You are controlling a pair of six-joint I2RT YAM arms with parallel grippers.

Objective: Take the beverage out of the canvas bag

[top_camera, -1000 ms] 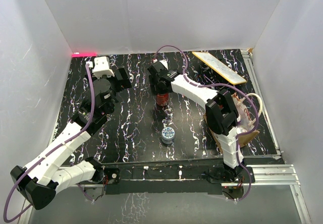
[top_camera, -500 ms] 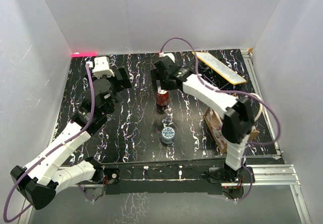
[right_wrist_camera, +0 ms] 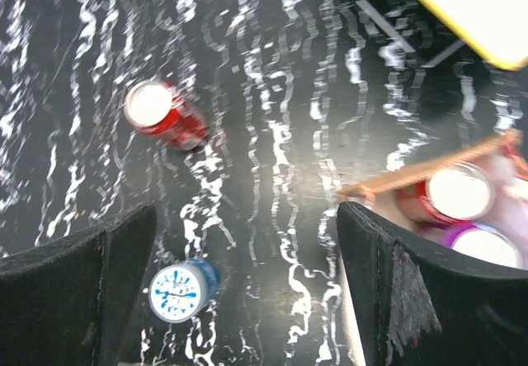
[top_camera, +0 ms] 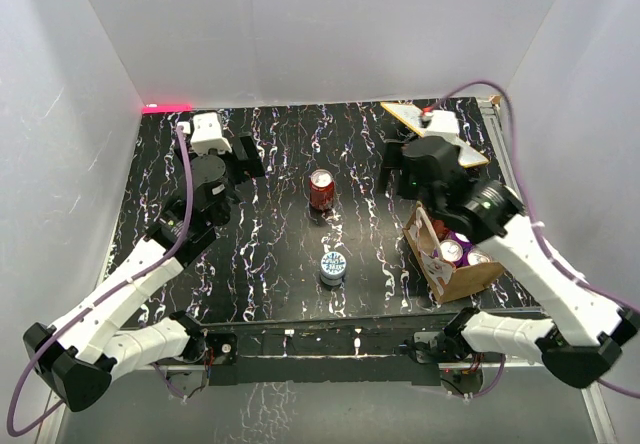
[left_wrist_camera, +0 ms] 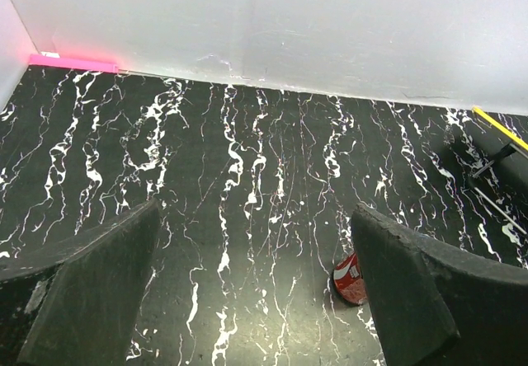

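Right gripper [right_wrist_camera: 246, 218] spread wide, nothing between my fingers [right_wrist_camera: 91, 300]. I hang above the table [top_camera: 270, 254], between red can [top_camera: 321, 190] and bag [top_camera: 470, 282], touching neither.

Nearest my bases: blue can [top_camera: 333, 266], upright, white-and-blue top, standing alone on the black, white-veined surface.

Right of it, near the front edge on my right side: the bag, upright, mouth open to the ceiling. Tan walls. The whitish side with small red marks faces the middle of the table. Four cans [top_camera: 452, 251] show inside, silver tops side by side. My wrist view gives one body as red, another as purple.

Farther out, mid-table: red can, upright, silver top up. It is out of the bag and well apart from it, and apart from the blue can too. Nothing touches it.

Left gripper [left_wrist_camera: 256, 209] on the far left side, also spread and empty, held over bare table. In its wrist view the red can sits at the edge of the right finger, partly hidden.

Farthest: yellow-edged board [top_camera: 402, 114] propped up at a tilt in the far right corner, partly covered by my right wrist in the top view. Pink strip [top_camera: 167, 107] at the foot of the back wall, far left.
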